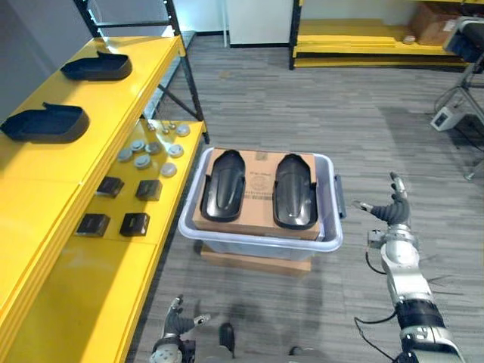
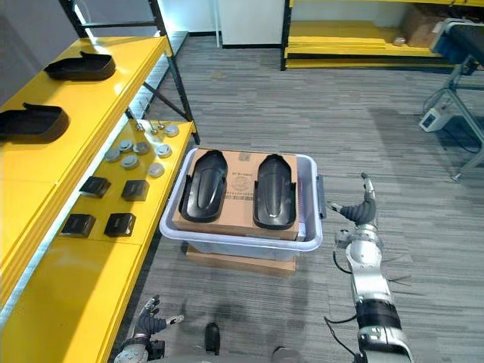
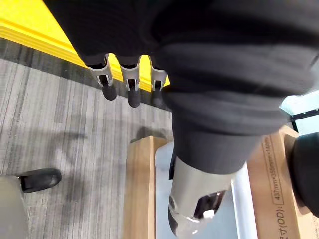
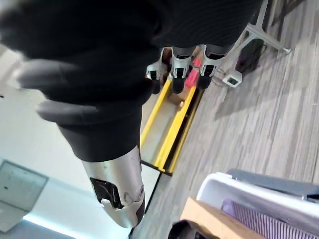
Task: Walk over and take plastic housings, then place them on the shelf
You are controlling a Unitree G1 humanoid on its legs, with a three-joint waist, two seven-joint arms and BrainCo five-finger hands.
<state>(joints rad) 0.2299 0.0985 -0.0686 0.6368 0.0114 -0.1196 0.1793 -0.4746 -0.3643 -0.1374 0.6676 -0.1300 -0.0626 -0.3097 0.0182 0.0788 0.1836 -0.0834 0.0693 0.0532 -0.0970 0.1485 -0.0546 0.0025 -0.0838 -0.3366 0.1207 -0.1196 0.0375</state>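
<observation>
Two black plastic housings (image 1: 223, 185) are lying on cardboard (image 1: 261, 175) in a bin (image 1: 261, 243) beside a yellow shelf (image 1: 45, 204). The left hand (image 1: 175, 325) and right hand (image 1: 393, 210) are hovering empty, fingers apart.

Grey discs (image 1: 142, 160) near small black blocks (image 1: 134, 224)

Black plastic housings (image 1: 222, 185), brown cardboard (image 1: 261, 178), pale tub (image 1: 257, 243), yellow shelf (image 1: 45, 197), grey streaked floor (image 1: 302, 113)

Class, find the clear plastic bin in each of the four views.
Left eye view: bin centre, right of yellow shelf.
Right eye view: bin centre.
Left wrist view: bin wall beside wooden base.
Right wrist view: bin rim by the floor.
Shared landmark: cardboard box inside it.
</observation>
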